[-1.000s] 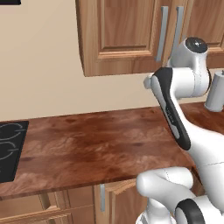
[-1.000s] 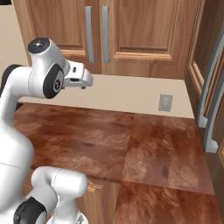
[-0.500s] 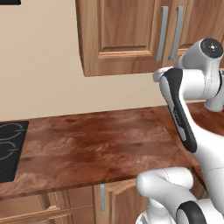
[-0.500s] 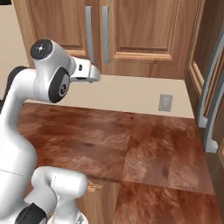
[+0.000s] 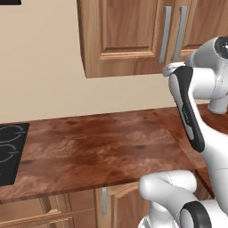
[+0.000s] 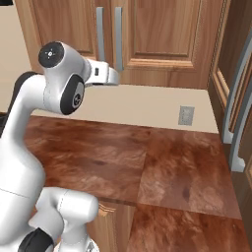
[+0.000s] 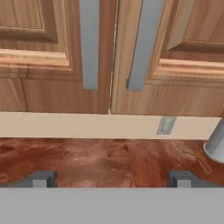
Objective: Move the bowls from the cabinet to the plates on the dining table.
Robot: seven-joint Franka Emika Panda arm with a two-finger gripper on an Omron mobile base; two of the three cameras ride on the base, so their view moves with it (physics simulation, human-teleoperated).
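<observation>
Ahead of my jaws and above them hangs the cabinet (image 7: 57, 52), a brown wooden wall unit with raised-panel doors, both shut. Its two long grey bar handles (image 7: 89, 43) run down side by side on either side of the seam where the doors meet, and that seam sits roughly midway between my fingertips, well above them. With the doors shut I cannot see what is inside.

Below the jaws spreads a reddish-brown wood-grain counter (image 6: 98, 152), with a pale wall strip between it and the cabinet's underside. A black stovetop (image 5: 9, 151) lies at the counter's far left, well away from the hand.

The gripper (image 7: 111, 179) is held level, facing the doors, its two dark fingertips (image 7: 41, 178) spread as wide as they go with nothing between them.

To the right of the jaws, a grey cylindrical thing (image 7: 215, 142) stands at the edge of the hand view. A small grey wall outlet (image 7: 166, 125) sits just above the counter, right of the seam.
</observation>
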